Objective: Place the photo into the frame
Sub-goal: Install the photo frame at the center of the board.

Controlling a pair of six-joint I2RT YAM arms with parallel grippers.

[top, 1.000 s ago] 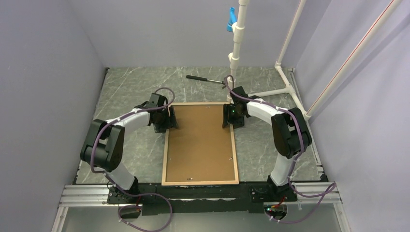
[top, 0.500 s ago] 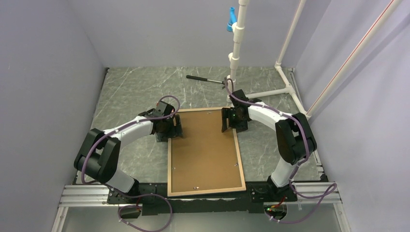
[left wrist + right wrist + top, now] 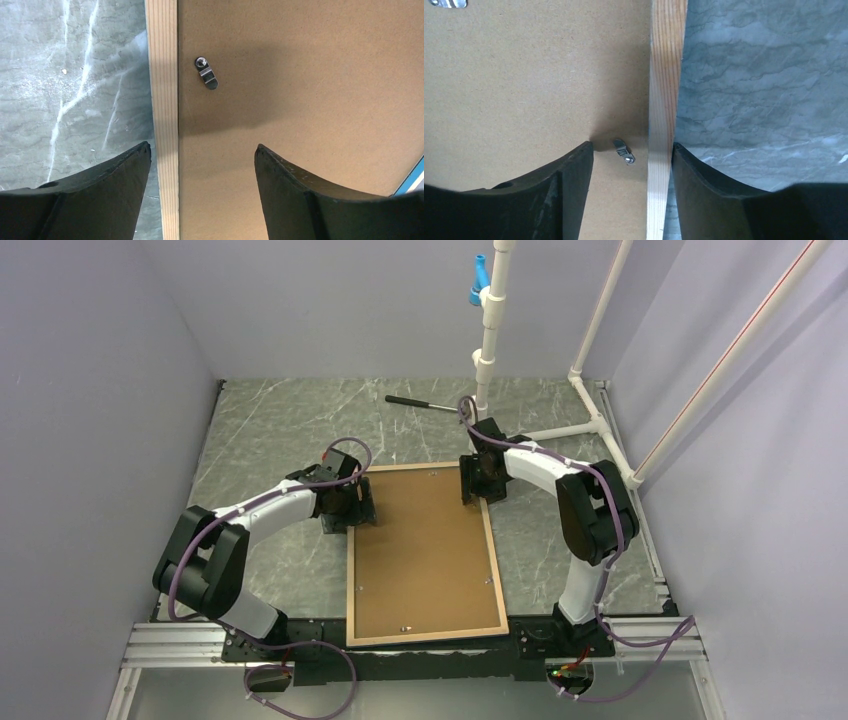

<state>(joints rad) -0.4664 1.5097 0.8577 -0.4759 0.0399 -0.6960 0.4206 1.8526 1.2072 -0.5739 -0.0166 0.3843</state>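
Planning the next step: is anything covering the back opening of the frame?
Yes. A brown backing board fills the opening of the frame, with a small metal clip lying on it just ahead of the open left gripper.

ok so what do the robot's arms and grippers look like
The left arm and right arm are alike: smooth white curved shells between chunky black joints, with a purple cable looping along each. The left gripper and right gripper each end in two broad, matte black, curved fingers.
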